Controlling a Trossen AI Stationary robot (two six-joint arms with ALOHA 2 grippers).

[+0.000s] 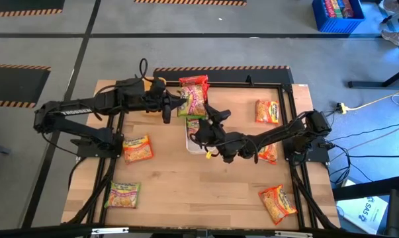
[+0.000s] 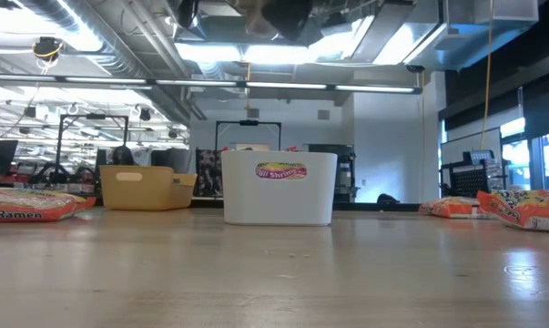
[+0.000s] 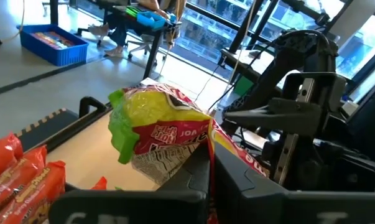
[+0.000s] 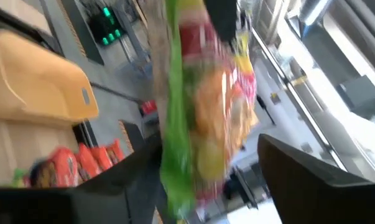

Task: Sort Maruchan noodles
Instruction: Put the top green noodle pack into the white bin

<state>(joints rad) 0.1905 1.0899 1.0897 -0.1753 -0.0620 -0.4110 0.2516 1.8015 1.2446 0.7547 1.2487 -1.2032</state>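
Green-and-pink ramen packet (image 1: 193,100) is up off the wooden surface (image 1: 199,192), pinched in the left tool (image 1: 171,106), whose fingers (image 3: 237,180) clamp one edge. Just past that tool's tips sits the right tool (image 1: 209,118), its fingers (image 4: 299,180) spread on either side of the same packet without pressing it, as far as the blur lets me see. Right under the right tool is a white tray (image 1: 194,142). Other packets lie well away from both tools: an orange one (image 1: 137,149), a green-pink one (image 1: 123,194), and red ones (image 1: 277,202) off to the right arm's side.
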